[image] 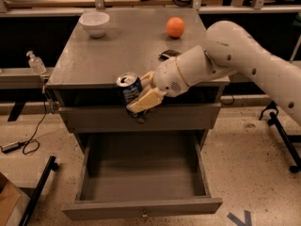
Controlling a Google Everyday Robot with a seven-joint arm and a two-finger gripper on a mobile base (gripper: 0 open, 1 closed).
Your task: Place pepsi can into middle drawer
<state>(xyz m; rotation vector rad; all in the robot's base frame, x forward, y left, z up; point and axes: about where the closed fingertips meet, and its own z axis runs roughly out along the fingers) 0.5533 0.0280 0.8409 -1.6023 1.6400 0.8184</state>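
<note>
My gripper [139, 94] is shut on the pepsi can [130, 89], a dark blue can with a silver top, held upright. It hangs in the air in front of the cabinet's front edge, about level with the cabinet top. The middle drawer [141, 207] is pulled wide open below it, and nothing shows inside it. The can is above the drawer's back part. My white arm reaches in from the right across the cabinet top.
A white bowl [94, 22] and an orange ball [175, 27] sit at the back of the grey cabinet top [108, 60]. A small dark object [169, 54] lies near my arm. A clear bottle [35, 62] stands on a shelf at left. A black stand leg [40, 192] is at lower left.
</note>
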